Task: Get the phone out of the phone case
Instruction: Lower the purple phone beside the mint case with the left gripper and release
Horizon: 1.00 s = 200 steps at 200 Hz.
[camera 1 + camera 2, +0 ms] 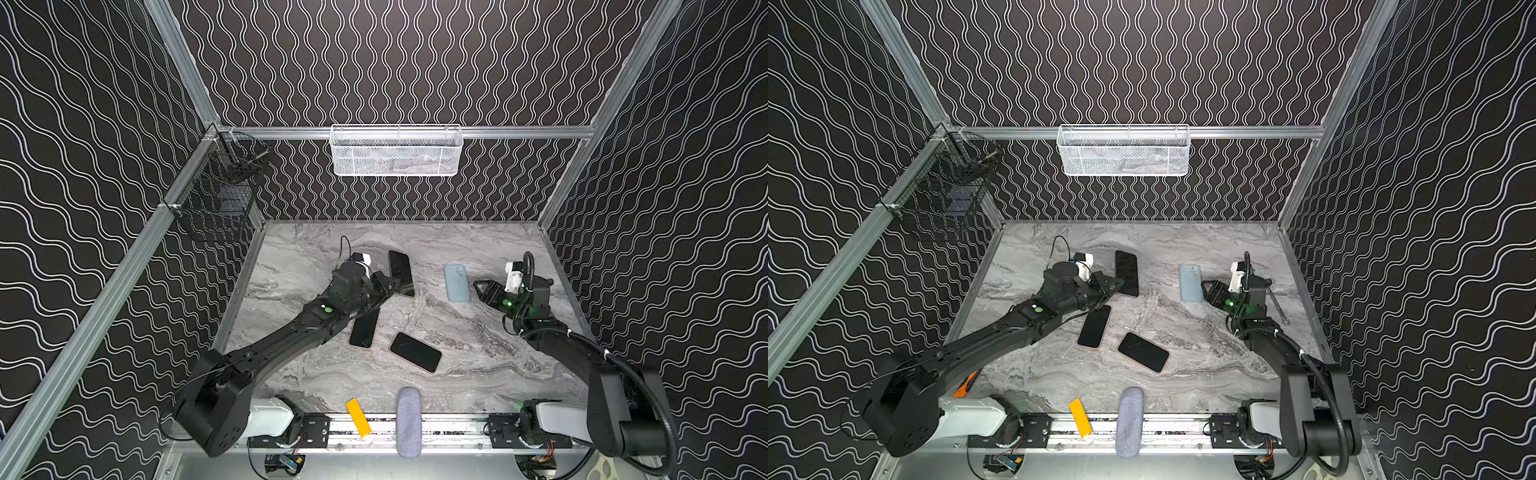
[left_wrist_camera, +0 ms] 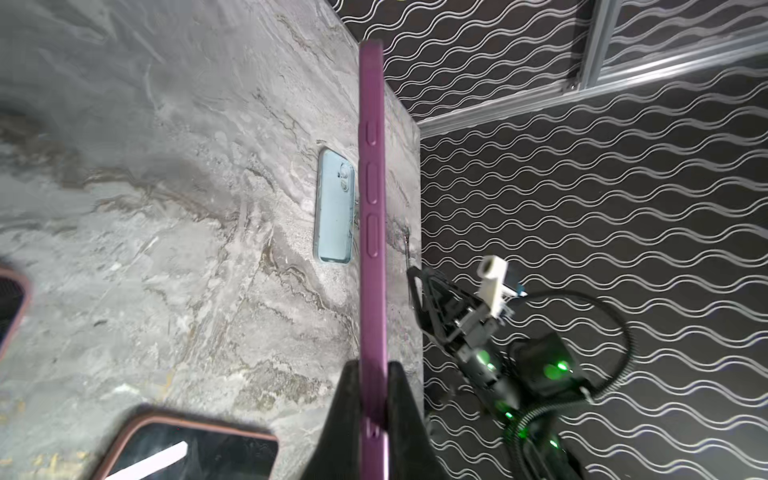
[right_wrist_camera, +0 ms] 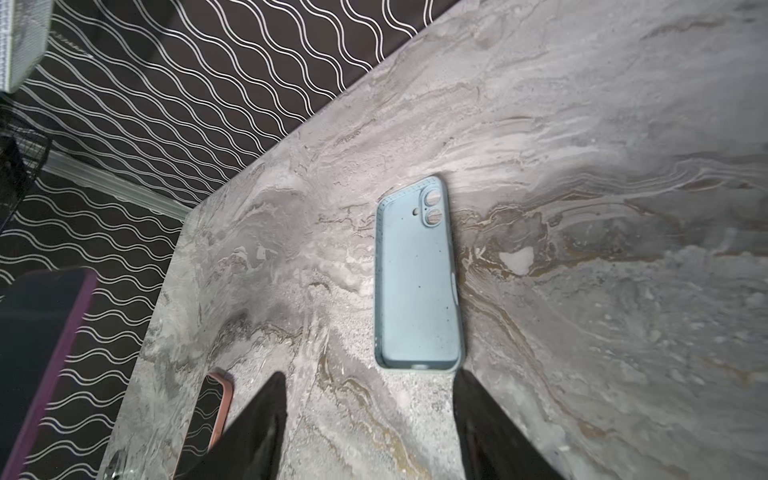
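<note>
A phone in a purple case (image 2: 372,208) is held up on its long edge above the marble table, and my left gripper (image 2: 372,374) is shut on its lower end. In both top views its dark screen (image 1: 401,272) (image 1: 1127,272) faces the camera, with the left gripper (image 1: 394,286) at its near corner. An empty light-blue case (image 3: 417,282) (image 1: 456,282) lies hollow side up on the table. My right gripper (image 3: 370,386) (image 1: 478,291) stands open above the table just right of that case, with nothing between its fingers.
Two dark-screened phones in pink cases (image 1: 365,328) (image 1: 415,352) lie mid-table. A white mesh basket (image 1: 397,151) hangs on the back wall and a black wire basket (image 1: 216,199) on the left one. A yellow block (image 1: 358,417) and a grey pad (image 1: 408,422) sit at the front rail.
</note>
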Motion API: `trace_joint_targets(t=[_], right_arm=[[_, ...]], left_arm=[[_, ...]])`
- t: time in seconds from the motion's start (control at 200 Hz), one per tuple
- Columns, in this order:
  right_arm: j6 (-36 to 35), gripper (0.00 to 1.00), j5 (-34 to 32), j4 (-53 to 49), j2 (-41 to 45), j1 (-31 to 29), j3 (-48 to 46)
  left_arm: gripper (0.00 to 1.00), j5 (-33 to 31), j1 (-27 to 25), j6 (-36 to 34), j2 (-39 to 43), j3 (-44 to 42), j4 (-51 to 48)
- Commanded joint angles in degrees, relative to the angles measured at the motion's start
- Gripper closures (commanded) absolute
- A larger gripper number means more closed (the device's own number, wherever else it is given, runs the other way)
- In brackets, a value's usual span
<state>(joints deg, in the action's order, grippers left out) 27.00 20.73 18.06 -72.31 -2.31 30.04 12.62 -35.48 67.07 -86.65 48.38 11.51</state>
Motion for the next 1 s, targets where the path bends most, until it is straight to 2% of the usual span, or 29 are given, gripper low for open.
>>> trace_joint_targets(t=[0.0,0.185,0.445,0.651,0.721,0.996], right_arm=[[-1.61,0.34,0.39,-4.80,3.41,-0.15,0.12],[-1.67,0.31,0.81,-8.74,10.17,-0.50,0.02],[-2.95,0.27,0.43,-16.13,17.38,-1.74,0.74],[-4.41,0.12,0.45,-20.79,20.91,-1.82,1.99],[-4.66,0.02,0.30,-22.06,21.64,-1.82,2.30],[-4.94,0.02,0.69,-23.54,23.26,-1.82,1.82]], left_arm=[[1.00,-1.31,-0.44,-4.11,-3.25,2.79,4.54],[1.00,-0.28,-1.04,-5.97,-10.95,7.32,6.77],[1.00,1.26,-2.12,-5.18,-21.53,11.89,12.11],[1.00,2.28,-3.01,-4.99,-29.33,15.42,15.12],[1.00,2.06,-3.19,-5.60,-31.36,16.45,15.77],[1.00,2.96,-3.62,-5.10,-37.54,18.88,18.36]])
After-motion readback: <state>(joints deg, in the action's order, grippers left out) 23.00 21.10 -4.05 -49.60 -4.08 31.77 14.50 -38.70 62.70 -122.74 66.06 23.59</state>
